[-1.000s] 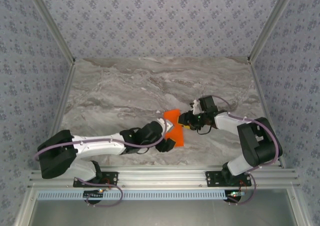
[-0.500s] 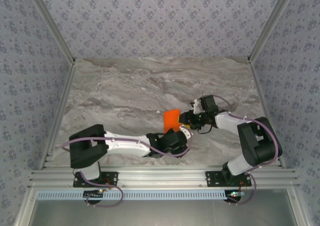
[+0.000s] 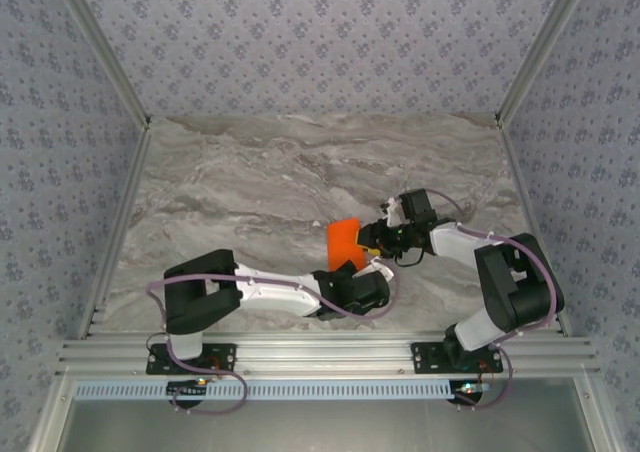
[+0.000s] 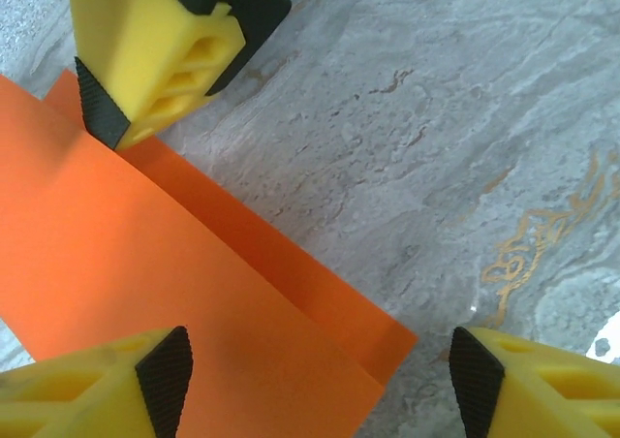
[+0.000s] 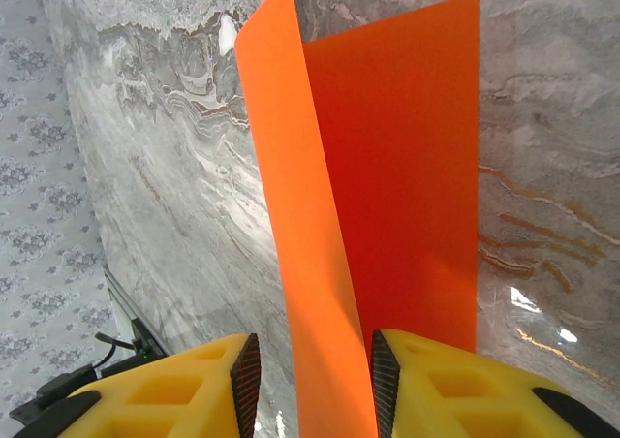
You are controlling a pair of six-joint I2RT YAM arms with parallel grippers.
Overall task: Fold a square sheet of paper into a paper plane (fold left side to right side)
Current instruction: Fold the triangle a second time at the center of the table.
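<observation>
Thin, limp sheet of paper (image 5: 387, 167) loose, edge-on between right fingers (image 5: 312, 375), left fingers (image 4: 320, 370) parted wide astride its corner; best gripped at edges.

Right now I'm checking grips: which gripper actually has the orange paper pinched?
Neither: the sheet of paper passes loose between the right gripper's fingers. The left gripper stands open.

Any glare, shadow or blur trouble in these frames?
Right wrist: specular highlights on the glossy marble table; the raised flap of the sheet of paper leaves its lower layer darker. Left wrist: near fingertips slightly soft, paper sharp, small glint near the bottom right. Top external: even lighting, sharp throughout.
</observation>
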